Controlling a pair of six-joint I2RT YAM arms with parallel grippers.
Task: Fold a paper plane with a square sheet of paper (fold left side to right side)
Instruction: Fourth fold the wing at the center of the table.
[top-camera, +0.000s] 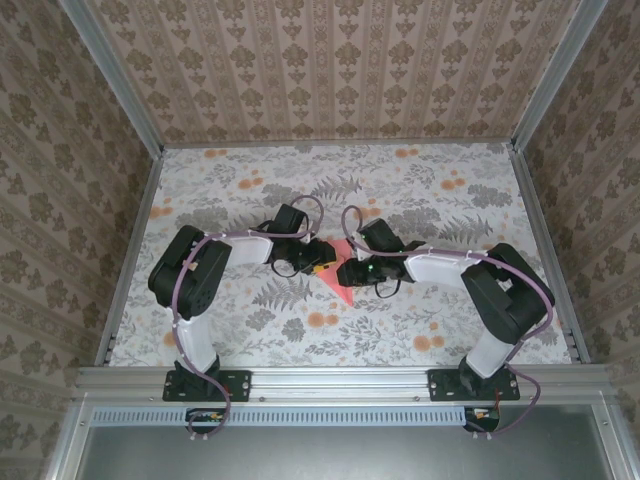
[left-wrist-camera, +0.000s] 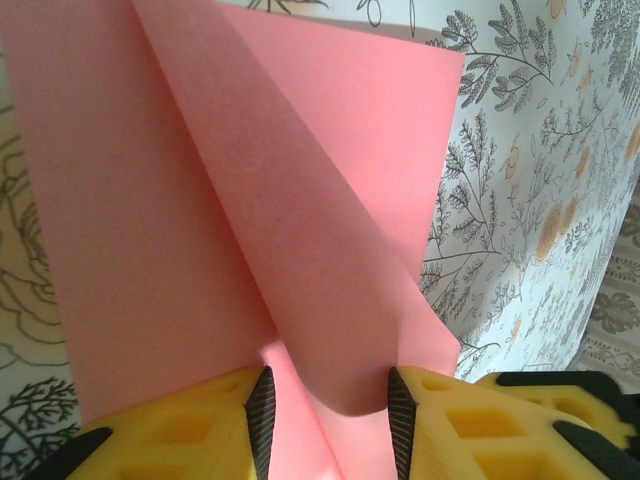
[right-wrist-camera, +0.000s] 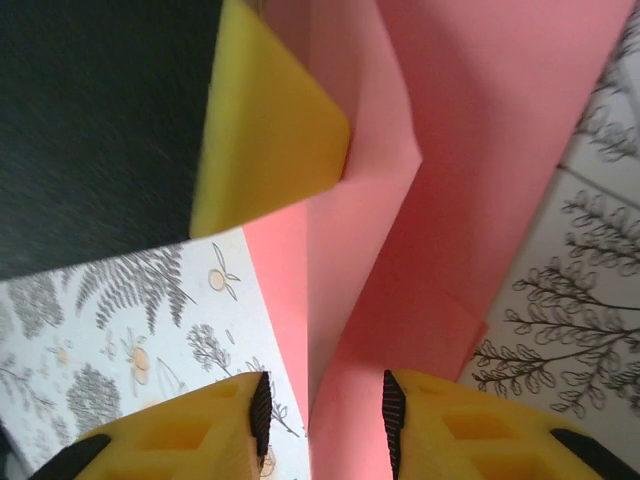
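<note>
Where the two arms meet near the middle of the table (top-camera: 450, 200), the top camera shows a salmon-pink sheet of paper (top-camera: 340, 285), part-folded to a point that aims at the near edge. The left gripper (top-camera: 322, 262) and right gripper (top-camera: 350, 272) crowd over its far end, too tightly for this view to show how their jaws stand. A floral tablecloth (top-camera: 250, 190) of grey ferns and orange blossoms covers the surface. Brown damask wall panels (top-camera: 340, 60) enclose three sides, and an aluminium rail (top-camera: 340, 380) carries both bases.

From the left wrist, the left gripper (left-wrist-camera: 328, 420) has its yellow fingers spread apart, black pads facing each other. A raised flap of the sheet of paper (left-wrist-camera: 250, 200) dips into the gap, with diagonal creases running up from there.

From the right wrist, the right gripper (right-wrist-camera: 322, 425) is likewise spread, and the sheet of paper (right-wrist-camera: 480, 150) runs between its pads. This view adds the left arm's yellow finger (right-wrist-camera: 265, 130), overlapping the paper's edge.
</note>
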